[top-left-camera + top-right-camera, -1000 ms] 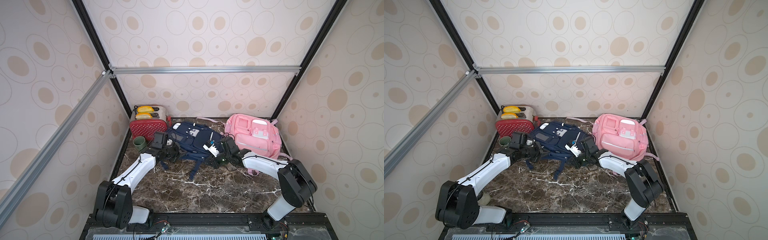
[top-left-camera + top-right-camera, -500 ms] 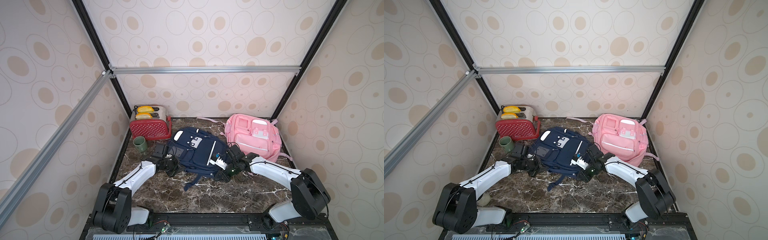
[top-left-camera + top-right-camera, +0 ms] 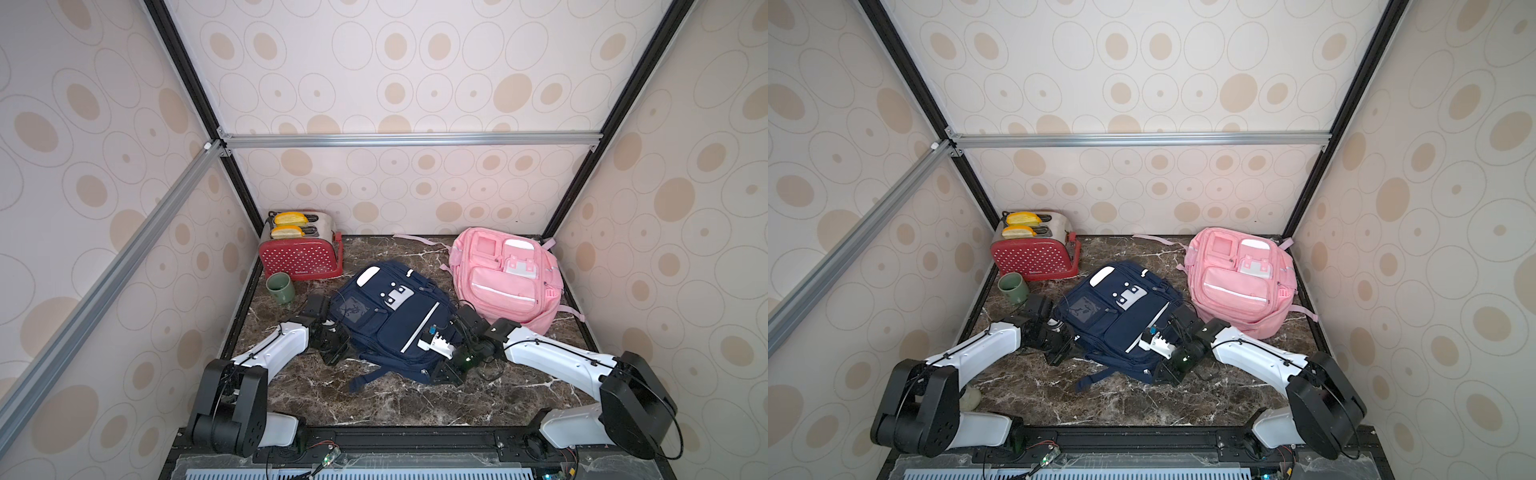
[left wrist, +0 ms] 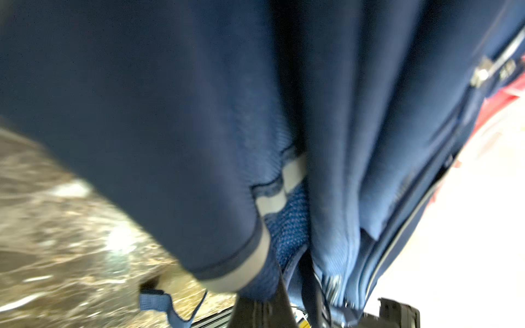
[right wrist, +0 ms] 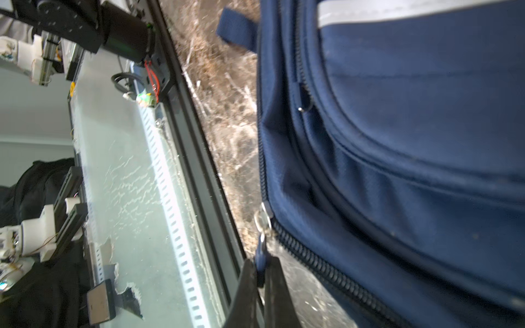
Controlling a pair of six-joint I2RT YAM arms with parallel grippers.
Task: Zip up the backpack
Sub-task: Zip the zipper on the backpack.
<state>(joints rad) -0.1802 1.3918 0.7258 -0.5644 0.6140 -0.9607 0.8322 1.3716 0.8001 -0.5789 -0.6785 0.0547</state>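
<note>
One marble table (image 3: 316, 399) carries everything in the cell. The navy backpack (image 3: 390, 320) lies front face up at the table's centre, set on a diagonal, with its top toward the far-left corner and its bottom edge toward the near right; both top views show it between the two arms (image 3: 1117, 316). A pink backpack (image 3: 505, 282) lies face up in the far-right corner, near the navy one but apart from it. A red toaster (image 3: 299, 257) stands in the far-left corner with two yellow slices in its slots. The left gripper (image 3: 332, 349) sits at the navy backpack's left side; in the left wrist view its fingers (image 4: 261, 311) are clenched on a fold of blue fabric beside the mesh pocket (this view is blurred, so the exact seam cannot be told). The right gripper (image 3: 446, 372) sits at the backpack's near-right corner, and in the right wrist view it (image 5: 261, 284) is pinched closed on the zipper pull (image 5: 260, 250), which hangs from the metal slider on the outer zip track. A green cup (image 3: 280, 287) stands upright just in front of the toaster.
</note>
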